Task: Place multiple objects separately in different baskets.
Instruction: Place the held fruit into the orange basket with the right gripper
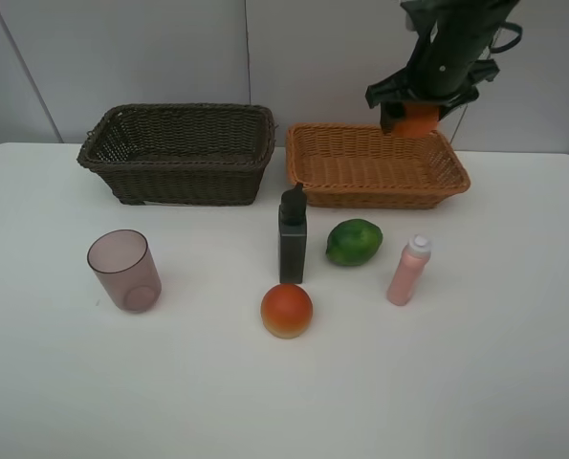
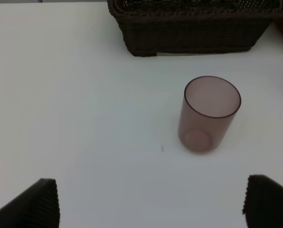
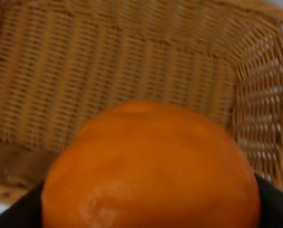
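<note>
Right gripper (image 1: pixel 418 115) clenched on orange (image 1: pixel 419 125), above far side of tan basket (image 1: pixel 380 196). Drop-off step; next, lower and let go.

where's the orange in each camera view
exterior high: orange in the right gripper, over the tan basket's far side.
left wrist: not in it.
right wrist: close up between the jaws, basket floor behind.
shared landmark: the tan basket, in exterior and right wrist views.
</note>
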You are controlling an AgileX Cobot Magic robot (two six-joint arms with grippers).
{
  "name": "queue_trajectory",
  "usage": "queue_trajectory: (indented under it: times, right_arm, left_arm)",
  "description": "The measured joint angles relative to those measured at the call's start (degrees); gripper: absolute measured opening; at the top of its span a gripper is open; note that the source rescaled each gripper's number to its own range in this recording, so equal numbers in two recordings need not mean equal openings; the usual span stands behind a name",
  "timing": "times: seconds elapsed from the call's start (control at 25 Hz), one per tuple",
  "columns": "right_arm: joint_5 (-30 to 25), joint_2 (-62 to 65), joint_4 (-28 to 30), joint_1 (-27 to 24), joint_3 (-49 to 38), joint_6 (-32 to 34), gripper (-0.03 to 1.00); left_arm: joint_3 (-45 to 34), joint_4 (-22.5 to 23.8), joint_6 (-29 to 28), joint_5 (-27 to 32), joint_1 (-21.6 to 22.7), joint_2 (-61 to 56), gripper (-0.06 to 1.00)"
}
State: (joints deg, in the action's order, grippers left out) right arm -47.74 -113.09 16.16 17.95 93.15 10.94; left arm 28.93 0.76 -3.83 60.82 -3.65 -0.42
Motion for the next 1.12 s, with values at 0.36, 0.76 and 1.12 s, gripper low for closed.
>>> queue_trajectory:
  times: [0.36,0.76,1.12]
  right_arm:
    - [11.4,-9.3,1.2,0.0,0.1,0.0,0.66]
    - [14.2,-13.5,2.3,0.0,0.1,0.0,0.68]
    - [14.0,-13.0,1.6,0.0,0.1,0.0,1.0]
  left_arm:
    - [0.0,0.0,0.0,0.0,0.0,0.0,1.0]
    - [0.0,0.0,0.0,0.0,0.0,0.0,1.0]
    - [0.0,0.0,0.0,0.0,0.0,0.0,1.0]
